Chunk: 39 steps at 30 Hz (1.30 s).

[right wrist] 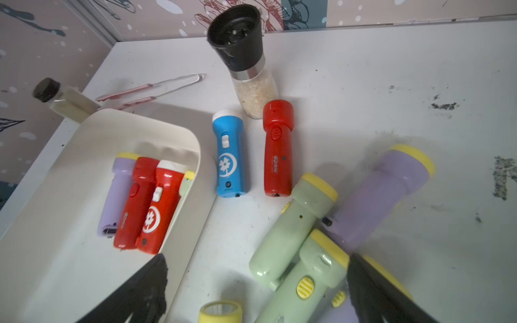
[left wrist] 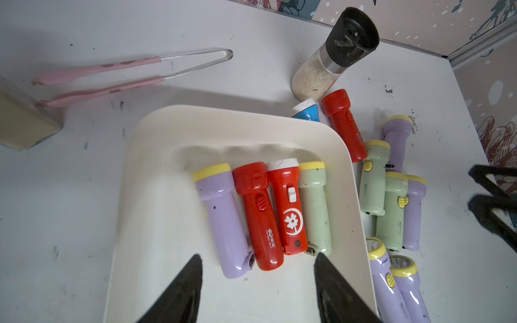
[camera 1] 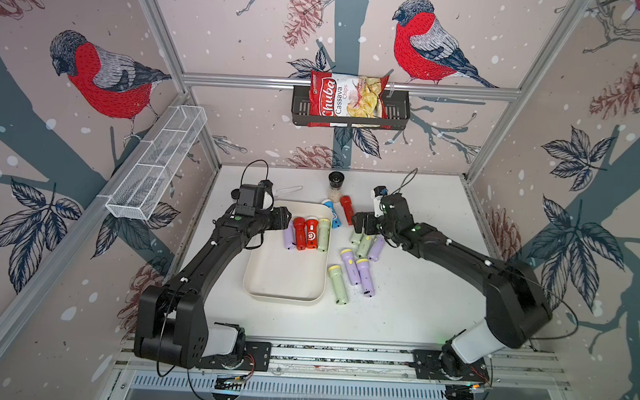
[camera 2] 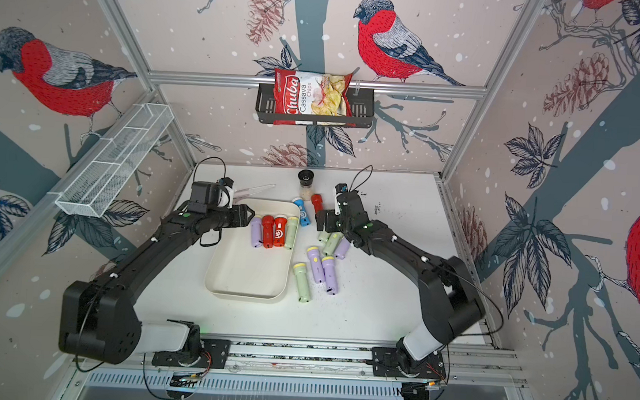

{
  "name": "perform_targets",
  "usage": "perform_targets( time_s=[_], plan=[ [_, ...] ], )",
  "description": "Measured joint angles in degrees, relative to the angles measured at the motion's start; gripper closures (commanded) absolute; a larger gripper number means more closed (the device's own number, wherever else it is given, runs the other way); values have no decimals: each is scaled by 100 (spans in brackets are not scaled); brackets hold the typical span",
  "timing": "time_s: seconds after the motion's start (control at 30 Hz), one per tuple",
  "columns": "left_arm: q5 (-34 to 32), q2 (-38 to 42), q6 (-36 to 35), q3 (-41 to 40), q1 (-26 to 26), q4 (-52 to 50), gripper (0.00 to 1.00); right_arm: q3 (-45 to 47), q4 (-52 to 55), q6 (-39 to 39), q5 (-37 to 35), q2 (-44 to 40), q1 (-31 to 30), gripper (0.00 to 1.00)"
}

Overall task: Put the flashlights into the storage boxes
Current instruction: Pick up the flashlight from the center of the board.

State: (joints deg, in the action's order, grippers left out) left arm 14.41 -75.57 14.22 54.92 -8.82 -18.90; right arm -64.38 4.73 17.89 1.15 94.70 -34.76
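With the back wall as twelve o'clock in both top views, the left gripper (camera 1: 286, 220) hangs over the tray (camera 1: 285, 282) near its eleven o'clock corner. Its jaws are partly apart and hold nothing.

Four flashlights (camera 1: 311, 234) lie side by side across the tray's twelve o'clock end: lilac, red, red and green, heads toward twelve. The six o'clock half of the tray is bare.

A blue flashlight (camera 1: 331, 214) lies on the table just off the one o'clock corner, with a red flashlight (camera 1: 346, 209) beside it. At three o'clock is a heap (camera 1: 365, 245) of green and lilac ones, and three more (camera 1: 349, 266) lie near four o'clock.

The right gripper (camera 1: 359, 223) hovers above the heap with its jaws spread wide and empty. In the right wrist view a green flashlight (right wrist: 303, 282) lies between its tips.

The task looks partly done, with the next pick being lined up. The right gripper should come down astride the red flashlight beside the blue one, close and lift. It can then carry the flashlight toward nine o'clock and set it in the bare half, clear of the left gripper.
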Motion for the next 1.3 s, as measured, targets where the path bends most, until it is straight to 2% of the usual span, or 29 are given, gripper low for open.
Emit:
perform_targets(
  time_s=[0.27, 0.57, 0.97, 1.3],
  plan=[
    [-114, 68, 48, -221, -4, 101, 37, -1631, 988, -289, 262, 1670, 105, 14],
    [-22, 122, 240, -348, -4, 361, 37, -3211, 1672, -605, -11, 2997, 105, 24],
    [46, -55, 291, -269, 35, 448, 37, -4181, 2131, -1027, -299, 3919, 94, 38],
    [57, -96, 289, -216, 35, 450, 38, -4518, 2420, -1174, -695, 4175, -4, 55]
  ],
)
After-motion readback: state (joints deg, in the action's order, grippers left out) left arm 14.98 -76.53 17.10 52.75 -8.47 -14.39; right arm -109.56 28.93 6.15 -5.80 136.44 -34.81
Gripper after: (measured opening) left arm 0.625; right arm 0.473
